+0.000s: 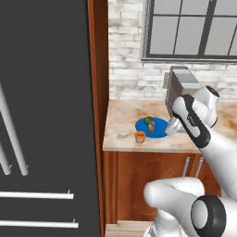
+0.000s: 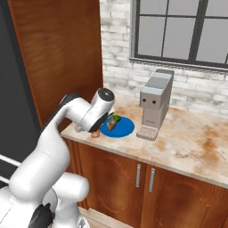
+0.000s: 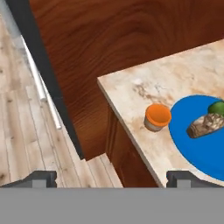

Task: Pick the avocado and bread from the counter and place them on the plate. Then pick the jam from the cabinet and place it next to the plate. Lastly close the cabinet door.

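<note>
Look at the beige marbled stone tabletop (image 1: 121,121) with its rust-brown veins: the flat round bright blue plate (image 1: 157,132) lies on it near the front edge, just left of the grey coffee machine (image 2: 155,103). On the plate you have the small brown speckled bread (image 3: 204,125) and, touching or just beside it, the tiny green roundish avocado (image 3: 216,107). In the left base view both sit toward the plate's left half.

The small jar with the orange lid, the jam (image 3: 156,117), stands upright on the tabletop just beside the plate, on the side toward the tabletop's corner and front edge. It is close to the plate's rim, and you can see a thin strip of stone between them in the hand view.

Your gripper (image 3: 113,178) hangs above and in front of that corner, looking down past the tabletop edge to the wooden plank floor (image 3: 24,131). Its two dark fingertips (image 3: 41,177) stand far apart, as wide as they go, with nothing between them.

The tall reddish-brown wooden cabinet (image 2: 62,58) rises at the tabletop's left end. Left of that, in the left base view, you face a dark panel (image 1: 44,115) with silver bar handles (image 1: 13,134).
</note>
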